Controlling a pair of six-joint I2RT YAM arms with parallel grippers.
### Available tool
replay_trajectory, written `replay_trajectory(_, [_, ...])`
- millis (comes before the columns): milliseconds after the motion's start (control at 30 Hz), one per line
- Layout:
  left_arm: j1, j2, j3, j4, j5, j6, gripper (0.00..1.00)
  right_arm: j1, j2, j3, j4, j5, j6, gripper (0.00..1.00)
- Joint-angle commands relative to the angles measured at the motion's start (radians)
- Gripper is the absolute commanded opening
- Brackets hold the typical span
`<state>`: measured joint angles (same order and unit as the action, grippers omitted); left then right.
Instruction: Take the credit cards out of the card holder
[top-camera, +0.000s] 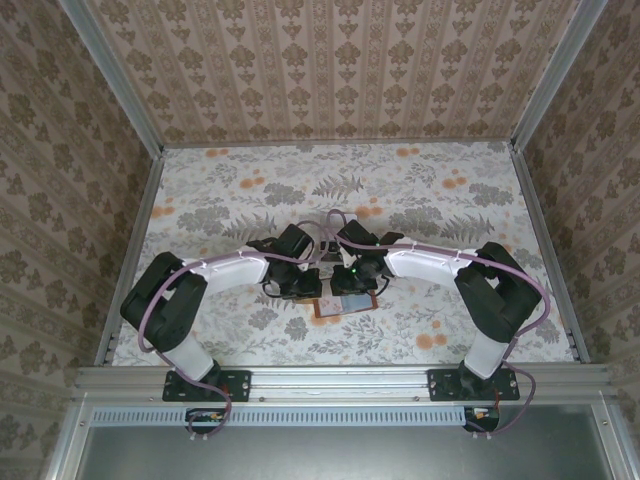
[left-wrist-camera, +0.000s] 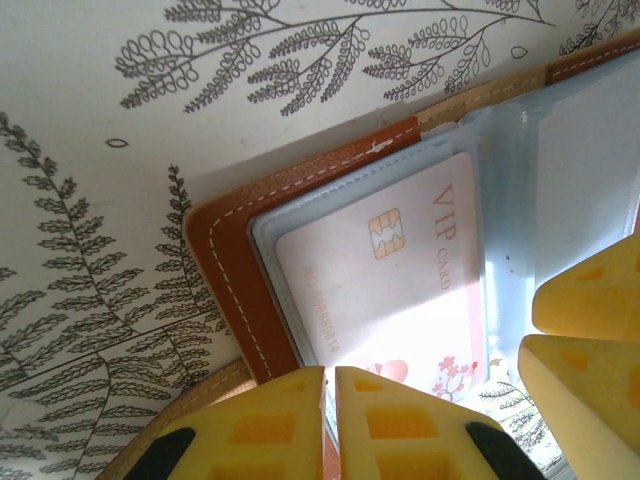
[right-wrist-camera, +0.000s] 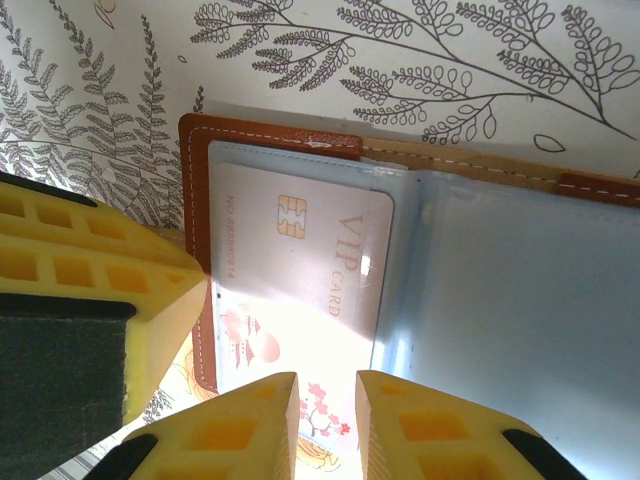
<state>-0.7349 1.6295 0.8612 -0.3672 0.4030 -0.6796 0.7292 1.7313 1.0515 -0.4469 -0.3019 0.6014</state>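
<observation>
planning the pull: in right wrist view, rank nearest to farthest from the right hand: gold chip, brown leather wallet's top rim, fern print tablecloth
1. gold chip, on the pink card
2. brown leather wallet's top rim, above the card
3. fern print tablecloth, beyond the rim

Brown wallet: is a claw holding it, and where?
The left claw is slightly open over, not pinched on, the stitched rim of the brown leather wallet. The right claw does not grip the pale VIP card.

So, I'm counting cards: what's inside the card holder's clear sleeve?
One pale pink VIP card shows inside the card holder. Anything stacked behind it is hidden.
</observation>
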Motion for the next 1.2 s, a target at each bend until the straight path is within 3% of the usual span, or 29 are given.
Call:
replay_trajectory(0, [0.011, -0.021, -0.020, -0.028, -0.009, 0.023, 0.13, -0.001, -0.015, -0.017, 0.020, -0.029, 0.013, 0.24])
replay_trajectory(600, [0.034, -0.010, -0.065, 0.016, 0.013, 0.023, 0.10, -0.004, 0.069, -0.009, 0.073, -0.094, 0.018, 0.23])
replay_trajectory(733, [0.036, -0.012, -0.067, 0.013, 0.012, 0.023, 0.10, -0.004, 0.087, -0.001, 0.037, -0.056, 0.012, 0.23])
replay_trajectory(867, [0.039, -0.025, -0.076, 0.010, 0.007, 0.024, 0.10, -0.004, 0.080, 0.006, -0.020, 0.012, -0.007, 0.27])
replay_trajectory(1167, [0.044, -0.038, -0.075, -0.004, 0.005, 0.026, 0.10, -0.004, 0.037, 0.011, -0.029, 0.009, -0.008, 0.34])
